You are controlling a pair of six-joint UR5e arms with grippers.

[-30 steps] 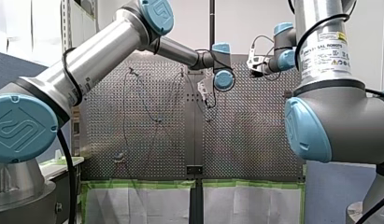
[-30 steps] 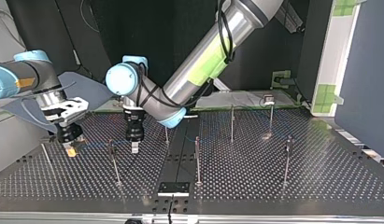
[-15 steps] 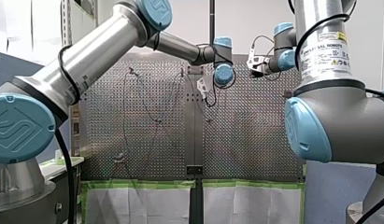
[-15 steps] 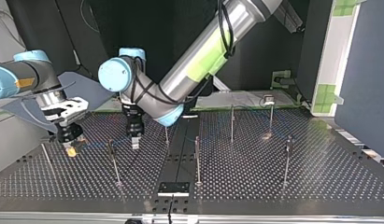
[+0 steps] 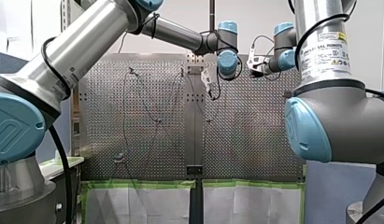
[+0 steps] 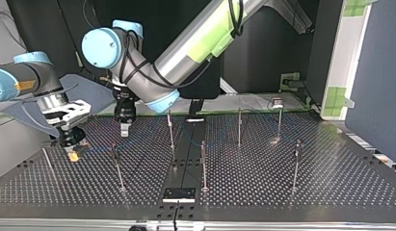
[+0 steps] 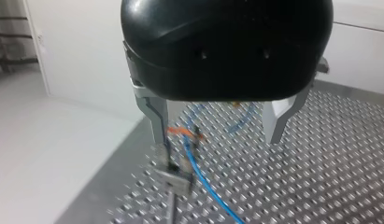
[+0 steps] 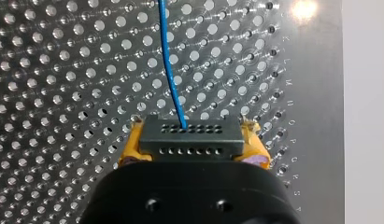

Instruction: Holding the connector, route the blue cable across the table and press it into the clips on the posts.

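Note:
My right gripper (image 8: 192, 136) is shut on the black connector (image 8: 189, 139), gripped between its yellow pads (image 8: 130, 147). The blue cable (image 8: 168, 60) runs from the connector ahead over the perforated table. In the top view this gripper (image 6: 73, 154) hangs low at the left, near a thin post (image 6: 116, 163). My left gripper (image 6: 124, 129) hovers above the table beyond that post, open and empty. In the left wrist view its metal fingers (image 7: 154, 116) stand wide apart, with the blue cable (image 7: 203, 182) and a post's clip (image 7: 173, 173) below them.
Several thin posts stand on the table, among them one (image 6: 170, 129) near the middle, one (image 6: 203, 163) nearer the camera and one (image 6: 297, 163) at the top view's right. A small black block (image 6: 178, 194) sits at the near edge.
My left arm has risen and swung toward the top view's left and back, away from the post and cable. My right arm holds still with the connector.

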